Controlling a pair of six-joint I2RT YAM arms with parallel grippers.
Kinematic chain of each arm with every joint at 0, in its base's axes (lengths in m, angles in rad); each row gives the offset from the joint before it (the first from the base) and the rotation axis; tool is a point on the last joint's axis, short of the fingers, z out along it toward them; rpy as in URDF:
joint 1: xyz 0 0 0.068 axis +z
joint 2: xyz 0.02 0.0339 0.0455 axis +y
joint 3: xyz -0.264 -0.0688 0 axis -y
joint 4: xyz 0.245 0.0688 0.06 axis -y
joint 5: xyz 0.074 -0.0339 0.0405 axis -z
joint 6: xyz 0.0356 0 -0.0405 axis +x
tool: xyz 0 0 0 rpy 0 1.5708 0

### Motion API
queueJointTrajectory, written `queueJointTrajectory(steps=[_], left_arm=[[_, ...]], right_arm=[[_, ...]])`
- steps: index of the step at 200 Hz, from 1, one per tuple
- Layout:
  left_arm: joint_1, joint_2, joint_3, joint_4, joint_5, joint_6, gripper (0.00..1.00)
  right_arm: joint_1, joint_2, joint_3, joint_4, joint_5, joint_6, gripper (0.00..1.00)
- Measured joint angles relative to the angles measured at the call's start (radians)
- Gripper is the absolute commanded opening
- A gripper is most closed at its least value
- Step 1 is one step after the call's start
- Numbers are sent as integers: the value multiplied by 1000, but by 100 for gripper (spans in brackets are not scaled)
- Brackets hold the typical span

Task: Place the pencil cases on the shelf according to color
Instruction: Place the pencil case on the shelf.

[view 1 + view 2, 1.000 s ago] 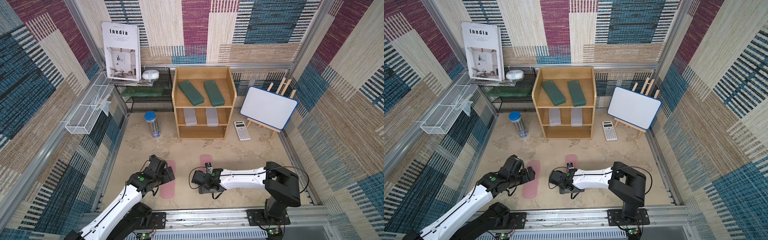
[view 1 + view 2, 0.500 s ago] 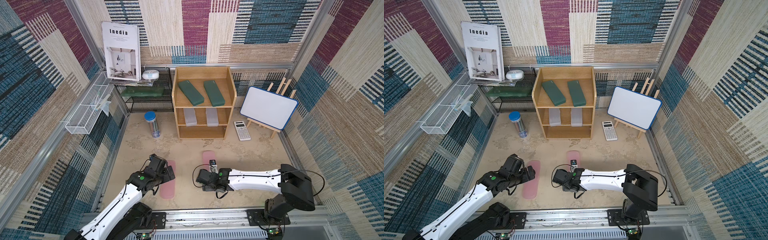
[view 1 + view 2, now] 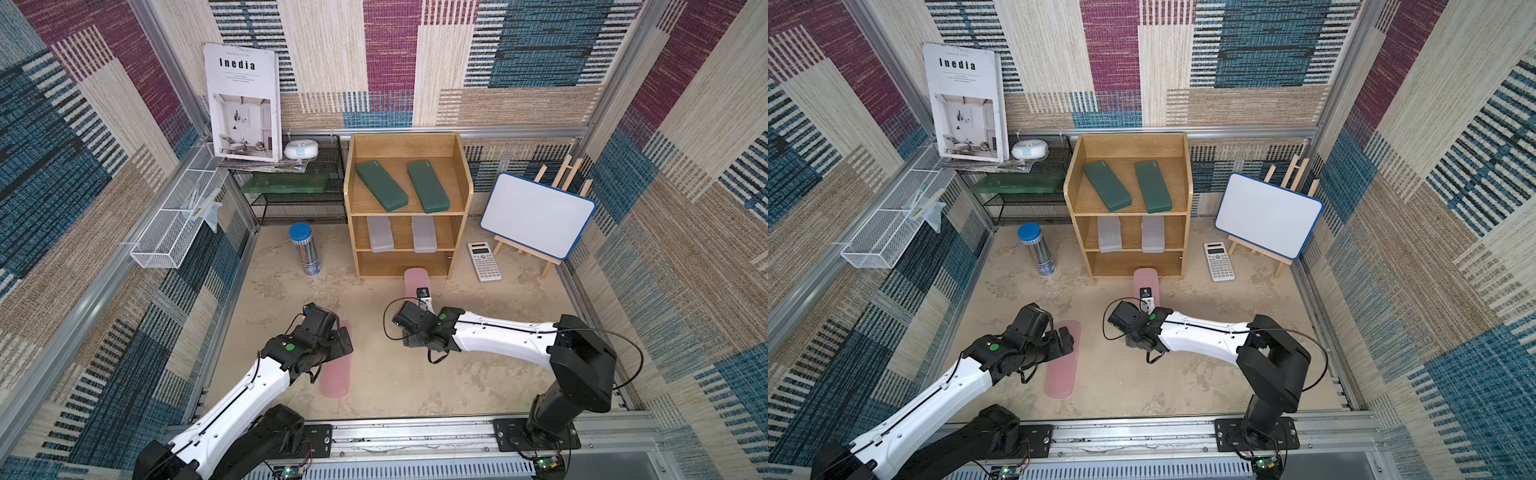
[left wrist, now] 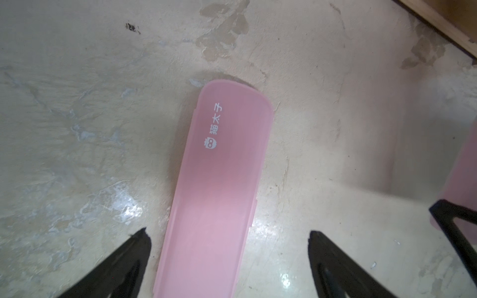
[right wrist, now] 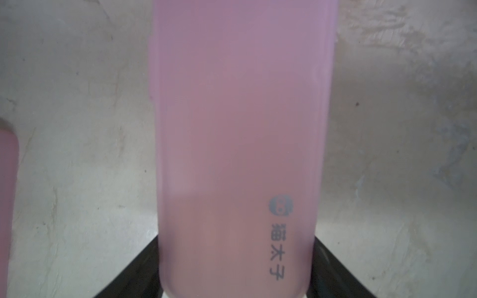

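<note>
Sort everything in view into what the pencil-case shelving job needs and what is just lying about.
Job: shelf, two dark green cases, two frosted white cases, pink case by the shelf, pink case near the front.

Lying about: Inedia magazine, calculator, whiteboard on easel, blue-capped tube, white wire basket, black mesh rack.
</note>
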Motion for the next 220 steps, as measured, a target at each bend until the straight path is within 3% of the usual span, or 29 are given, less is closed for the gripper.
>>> queueJointTrajectory(steps=[105, 220], left_arm=[[5, 126, 42, 51, -5, 29, 99], [34, 125, 23, 71, -8, 52, 99]], right_arm=[[-235, 217, 156, 145, -27, -272, 73], [-273, 275, 196, 174, -59, -311, 90]])
